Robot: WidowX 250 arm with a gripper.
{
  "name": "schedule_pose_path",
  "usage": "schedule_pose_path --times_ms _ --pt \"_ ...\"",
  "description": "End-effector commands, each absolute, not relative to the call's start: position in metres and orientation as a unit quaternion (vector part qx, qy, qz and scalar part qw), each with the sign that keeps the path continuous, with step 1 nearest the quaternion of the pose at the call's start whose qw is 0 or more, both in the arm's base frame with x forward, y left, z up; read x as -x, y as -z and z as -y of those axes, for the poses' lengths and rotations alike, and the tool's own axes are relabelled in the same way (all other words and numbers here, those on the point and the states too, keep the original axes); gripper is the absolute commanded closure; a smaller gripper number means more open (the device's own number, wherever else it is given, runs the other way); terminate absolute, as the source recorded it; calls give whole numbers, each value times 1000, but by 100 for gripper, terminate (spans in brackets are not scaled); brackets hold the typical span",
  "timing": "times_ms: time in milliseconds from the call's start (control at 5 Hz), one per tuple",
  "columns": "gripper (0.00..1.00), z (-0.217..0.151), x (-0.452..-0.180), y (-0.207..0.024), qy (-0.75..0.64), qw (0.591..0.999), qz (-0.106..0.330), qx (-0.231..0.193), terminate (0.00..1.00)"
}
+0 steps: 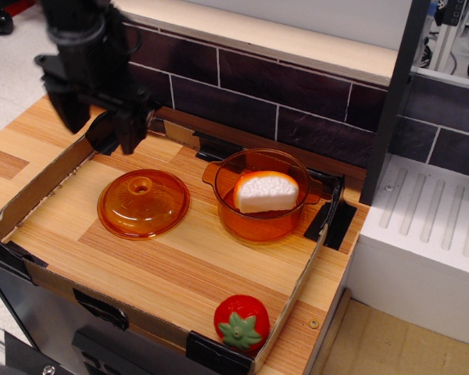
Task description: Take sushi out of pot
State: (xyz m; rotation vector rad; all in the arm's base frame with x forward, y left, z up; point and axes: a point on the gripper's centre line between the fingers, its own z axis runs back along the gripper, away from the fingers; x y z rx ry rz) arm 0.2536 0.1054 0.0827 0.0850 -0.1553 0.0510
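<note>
The sushi [266, 191], a white bumpy half-round block with an orange edge, lies inside the transparent amber pot [259, 223] at the right of the wooden tray. My black gripper [100, 125] hangs open and empty above the tray's far left corner, well to the left of the pot and above the far side of the lid. Its two fingers point down, spread apart.
A domed orange lid with a knob [143, 203] lies left of the pot. A red strawberry with green leaves [241, 322] sits at the tray's front right corner. Low cardboard walls [31, 181] rim the tray. A dark tiled wall [281, 94] stands behind, a white block [430, 234] at right.
</note>
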Motion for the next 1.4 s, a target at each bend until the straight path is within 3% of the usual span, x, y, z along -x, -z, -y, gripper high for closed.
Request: schedule_pose_path --times_ms 0,400,1000,1200 --pt "0 -64 -274 -120 185 980 67 -21 0" --pt "0 -30 -282 -117 352 936 32 7 0" --pt "0 7 -304 -83 402 915 32 20 0" --pt "0 15 -305 -71 406 913 13 27 0"
